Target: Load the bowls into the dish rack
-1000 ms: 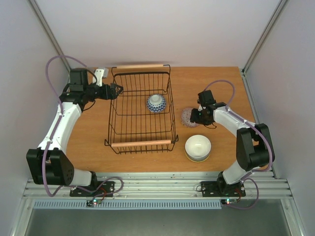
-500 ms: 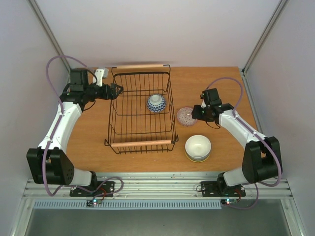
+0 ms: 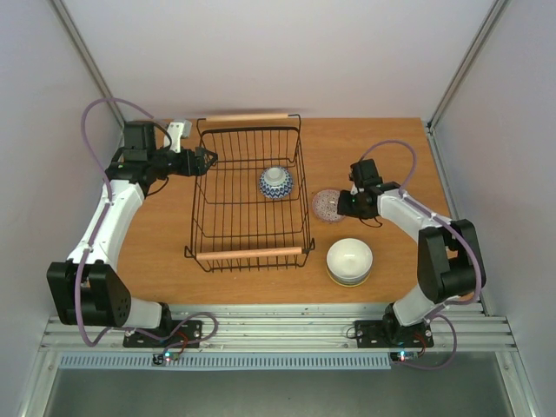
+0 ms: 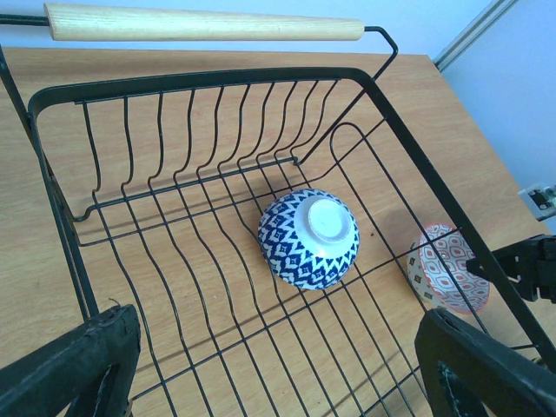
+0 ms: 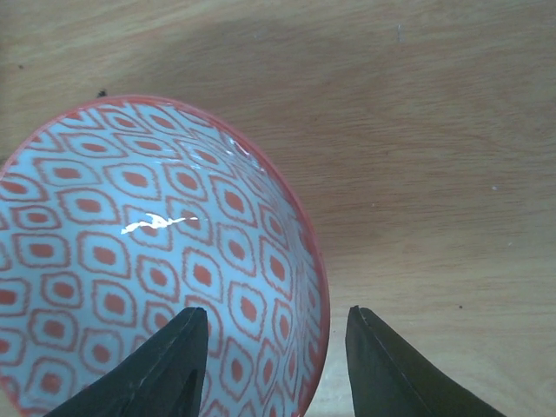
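1. The black wire rectangular dish rack [image 3: 250, 254] with two light wooden bar handles sat on the brown wooden surface [image 3: 391, 143], left of centre, between the two arms. Its rim also showed in the left wrist view [image 4: 200, 80].
2. A small round blue-and-white patterned ceramic bowl [image 3: 275, 182] lay upside down inside the dish rack, on the wire floor toward the far right part, with its white foot ring up [image 4: 308, 238].
3. A small round red-patterned ceramic bowl [image 3: 328, 205], pale inside with a red rim, stood upright on the surface just outside the rack's right wall. From the left wrist it was seen through the wires [image 4: 447, 268]. I could not tell whether it touched the rack.
4. The right pincer [image 3: 345, 207] was at that bowl's right edge. In the wrist view [image 5: 276, 314] its jaws were parted. One black finger [image 5: 165, 365] was over the bowl's inside [image 5: 130, 261], and the other [image 5: 391, 373] was outside over bare wood, with the rim between them. It was not clamped, and contact with the rim was unclear.
5. A white ceramic bowl [image 3: 349, 259] stood upright near the front edge, right of the rack's near handle and nearer the arm bases than the red-patterned bowl. It seemed to be nested in another bowl with a yellowish rim, though I was not sure.
6. The left pincer [image 3: 201, 162] was at the rack's left wall near the far-left corner. In the wrist view [image 4: 276, 321] its jaws were spread wide with nothing gripped, over the rack. I could not tell whether it touched the wire.
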